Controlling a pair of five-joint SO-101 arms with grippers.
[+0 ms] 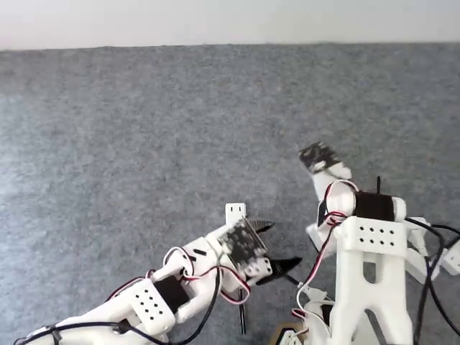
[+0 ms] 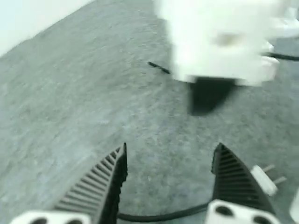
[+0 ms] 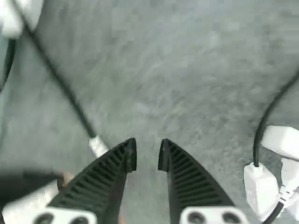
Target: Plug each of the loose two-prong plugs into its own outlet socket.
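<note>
It looks like the pick-up stage. The left gripper [image 2: 171, 151] hangs wide open and empty over the grey mat [image 1: 144, 129], with a loose plug [image 2: 265, 179] lying just beside one finger. The right gripper [image 3: 147, 144] is nearly closed and holds nothing. To take that plug, the left would have to centre over it and close.

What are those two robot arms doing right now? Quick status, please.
Left hand open, empty. Right hand barely open, empty. Small white two-prong plug loose on the grey mat beside the left hand. Thin black cable lies close by.
</note>
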